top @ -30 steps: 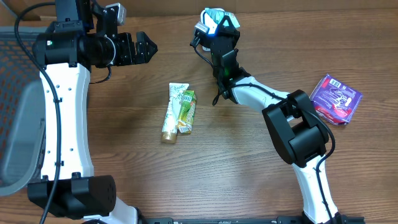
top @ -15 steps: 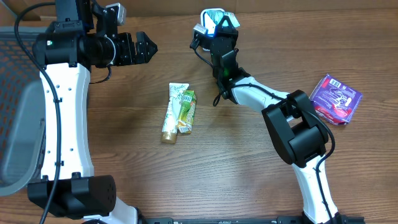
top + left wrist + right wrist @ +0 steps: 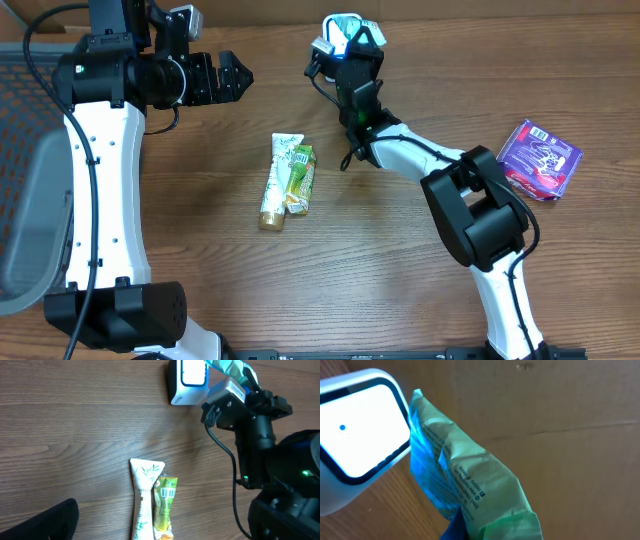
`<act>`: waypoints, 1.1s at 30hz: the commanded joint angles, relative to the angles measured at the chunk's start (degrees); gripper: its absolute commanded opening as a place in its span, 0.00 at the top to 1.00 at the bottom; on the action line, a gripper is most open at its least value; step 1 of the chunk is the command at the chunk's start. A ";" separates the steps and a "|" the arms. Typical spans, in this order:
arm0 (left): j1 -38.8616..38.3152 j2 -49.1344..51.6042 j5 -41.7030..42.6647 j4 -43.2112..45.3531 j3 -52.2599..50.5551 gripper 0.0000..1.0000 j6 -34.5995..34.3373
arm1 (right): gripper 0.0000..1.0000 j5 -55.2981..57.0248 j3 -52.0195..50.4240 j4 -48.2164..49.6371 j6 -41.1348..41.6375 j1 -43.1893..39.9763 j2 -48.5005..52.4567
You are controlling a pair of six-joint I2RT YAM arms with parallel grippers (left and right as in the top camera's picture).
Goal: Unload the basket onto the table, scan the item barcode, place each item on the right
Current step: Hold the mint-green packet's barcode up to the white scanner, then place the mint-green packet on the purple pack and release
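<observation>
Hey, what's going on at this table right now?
The right fingers are shut on a green packet, holding it up right beside the lit window of the white scanner at the far edge of the table. The left fingers are open and hover off to the side, holding nothing. A white tube and a green sachet lie side by side mid-table, and a purple packet sits over on the right.

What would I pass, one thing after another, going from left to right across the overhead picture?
Left gripper → white tube → green sachet → scanner → purple packet. The green packet held up at the scanner overlaps it, so it is left out.
</observation>
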 commanded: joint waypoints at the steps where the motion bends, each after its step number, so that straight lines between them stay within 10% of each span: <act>1: -0.37 0.15 0.02 0.09 0.02 0.01 -0.33 | 0.96 2.27 1.03 -5.18 9.70 1.51 -10.32; 5: -0.37 0.15 0.02 0.09 0.02 0.01 -0.33 | 0.96 1.73 1.03 -22.97 24.74 3.17 -19.06; 16: -0.37 0.15 0.02 0.09 0.02 0.00 -0.33 | 0.96 -38.29 0.98 -72.70 98.53 -5.95 -36.39; 33: -0.37 0.15 0.02 0.09 0.02 0.01 -0.33 | 0.96 -44.54 -12.39 -87.76 105.74 -40.41 -34.58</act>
